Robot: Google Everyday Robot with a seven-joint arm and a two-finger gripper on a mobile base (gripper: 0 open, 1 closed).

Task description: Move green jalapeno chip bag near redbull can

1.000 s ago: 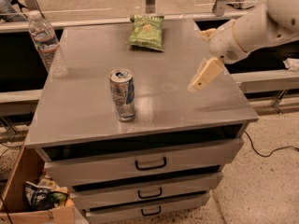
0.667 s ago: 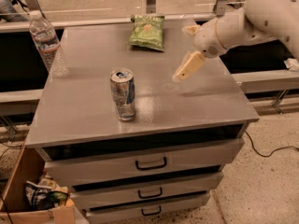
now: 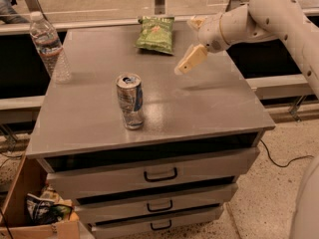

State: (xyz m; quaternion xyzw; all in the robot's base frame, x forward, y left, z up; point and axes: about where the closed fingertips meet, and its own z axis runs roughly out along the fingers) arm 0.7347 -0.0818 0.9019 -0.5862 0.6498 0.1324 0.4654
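The green jalapeno chip bag (image 3: pixel 155 34) lies flat at the far edge of the grey cabinet top (image 3: pixel 209 103), near the middle. The redbull can (image 3: pixel 130 101) stands upright nearer the front, left of centre, well apart from the bag. My gripper (image 3: pixel 192 40) hangs above the top just right of the bag, at the end of the white arm (image 3: pixel 264 14) that comes in from the right. Its two tan fingers (image 3: pixel 189 59) are spread apart and hold nothing. It touches neither the bag nor the can.
A clear plastic water bottle (image 3: pixel 49 46) stands at the far left edge of the top. The cabinet has drawers (image 3: pixel 159 174) in front. A cardboard box (image 3: pixel 40 213) with clutter sits on the floor at the lower left. A cable (image 3: pixel 279 161) lies on the floor at the right.
My gripper has moved left and farther back across the top, from the right side to just right of the chip bag. The bag, can and bottle have not moved.
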